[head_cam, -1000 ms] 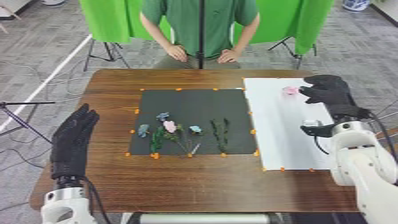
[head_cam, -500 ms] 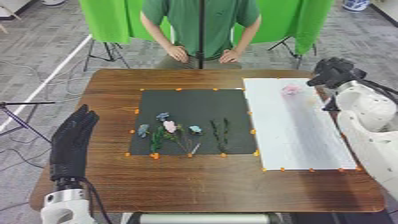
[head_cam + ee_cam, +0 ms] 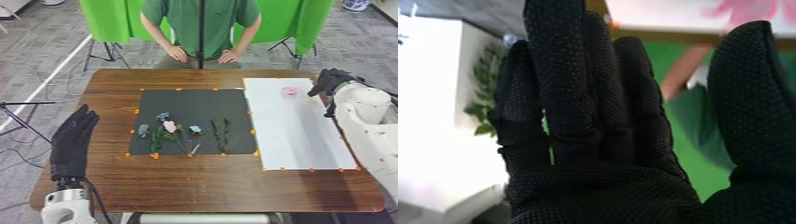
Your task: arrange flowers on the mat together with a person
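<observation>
Step in hand (judged): transfer of the last loose bloom to the arrangement. Next move (judged): bring the right hand [image 3: 330, 80] inward over the sheet, lower it, close thumb and fingers lightly on the flower, lift, and carry it to the mat.

Near zone: the left hand [image 3: 73, 137], at left of the frame, is held off the work with straight fingers and an empty palm. The brown wooden table [image 3: 204, 182] spans the lower frame.

Middle zone: the dark mat [image 3: 191, 102], at centre, carries the arrangement. Green foliage [image 3: 156, 141] lies lower left; above it are a pale pink flower [image 3: 170, 127], a blue-grey flower [image 3: 163, 116] and, further left, a second blue-grey flower [image 3: 143, 131]. A light blue flower [image 3: 195, 129] lies to their right, then two leafy stems [image 3: 219, 135]. Orange tabs [image 3: 252, 131] line the mat border.

Far zone: the loose pink flower [image 3: 290, 90] lies on the white sheet [image 3: 306, 135], upper right of the frame. The right hand is just beyond the sheet's right edge, empty, fingers extended and nearly together, thumb spread apart.

Caution (judged): the bloom is small and soft; a hard pinch may crush it, a loose one may drop it. The leafy stems lie beside the likely carry path; keep the fingertips clear of them. Green drapes [image 3: 306, 25] hang behind.
</observation>
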`<state>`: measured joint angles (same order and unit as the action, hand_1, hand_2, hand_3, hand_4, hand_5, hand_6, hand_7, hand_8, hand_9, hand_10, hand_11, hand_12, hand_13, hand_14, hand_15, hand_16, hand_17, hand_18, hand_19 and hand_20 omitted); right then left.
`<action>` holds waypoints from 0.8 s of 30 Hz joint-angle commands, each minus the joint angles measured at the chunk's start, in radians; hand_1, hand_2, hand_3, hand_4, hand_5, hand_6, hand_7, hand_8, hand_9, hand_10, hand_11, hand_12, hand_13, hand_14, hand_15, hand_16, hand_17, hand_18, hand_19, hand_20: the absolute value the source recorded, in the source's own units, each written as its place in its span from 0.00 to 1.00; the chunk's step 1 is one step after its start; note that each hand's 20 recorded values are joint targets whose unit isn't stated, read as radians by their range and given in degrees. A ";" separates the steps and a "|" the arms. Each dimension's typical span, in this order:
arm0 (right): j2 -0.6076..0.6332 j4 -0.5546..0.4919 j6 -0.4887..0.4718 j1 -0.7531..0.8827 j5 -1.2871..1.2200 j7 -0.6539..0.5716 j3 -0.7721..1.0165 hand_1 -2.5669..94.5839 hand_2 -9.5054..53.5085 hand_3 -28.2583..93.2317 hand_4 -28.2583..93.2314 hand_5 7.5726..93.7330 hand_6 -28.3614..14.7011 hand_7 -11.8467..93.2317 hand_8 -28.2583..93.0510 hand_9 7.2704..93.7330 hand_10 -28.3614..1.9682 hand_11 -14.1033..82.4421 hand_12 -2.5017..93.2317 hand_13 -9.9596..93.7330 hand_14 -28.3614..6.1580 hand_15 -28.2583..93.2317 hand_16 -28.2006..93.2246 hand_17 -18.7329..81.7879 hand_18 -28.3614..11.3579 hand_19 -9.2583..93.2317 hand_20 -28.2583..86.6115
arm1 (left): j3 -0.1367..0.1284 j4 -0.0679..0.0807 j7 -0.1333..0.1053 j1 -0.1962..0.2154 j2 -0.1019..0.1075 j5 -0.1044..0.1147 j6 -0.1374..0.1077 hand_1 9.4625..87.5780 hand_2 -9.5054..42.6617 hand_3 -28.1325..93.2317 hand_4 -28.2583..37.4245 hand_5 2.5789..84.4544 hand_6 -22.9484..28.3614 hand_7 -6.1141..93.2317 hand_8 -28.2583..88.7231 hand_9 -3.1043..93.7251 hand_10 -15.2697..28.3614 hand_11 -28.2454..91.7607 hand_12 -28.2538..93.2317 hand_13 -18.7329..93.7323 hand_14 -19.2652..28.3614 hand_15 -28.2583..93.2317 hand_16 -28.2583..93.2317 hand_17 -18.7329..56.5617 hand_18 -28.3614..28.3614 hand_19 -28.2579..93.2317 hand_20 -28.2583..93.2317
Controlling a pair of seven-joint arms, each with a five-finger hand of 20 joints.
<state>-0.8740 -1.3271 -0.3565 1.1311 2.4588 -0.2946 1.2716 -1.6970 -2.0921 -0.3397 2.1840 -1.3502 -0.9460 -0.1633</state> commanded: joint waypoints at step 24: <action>-0.050 0.087 0.256 0.093 0.119 0.026 -0.067 0.66 0.00 0.70 0.02 0.85 0.75 0.28 0.24 0.98 0.65 0.19 0.30 1.00 0.76 0.64 0.44 0.67 0.22 0.93 0.63 | -0.001 0.004 0.012 0.001 -0.011 0.001 0.006 0.28 0.06 0.77 0.16 0.50 0.51 0.22 0.18 0.45 0.63 0.35 0.34 0.46 0.69 0.31 0.23 0.37 0.64 0.25 0.36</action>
<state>-0.9249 -1.2571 -0.2081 1.1829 2.5778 -0.2618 1.2479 -1.6973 -2.0918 -0.3362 2.1820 -1.3565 -0.9460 -0.1622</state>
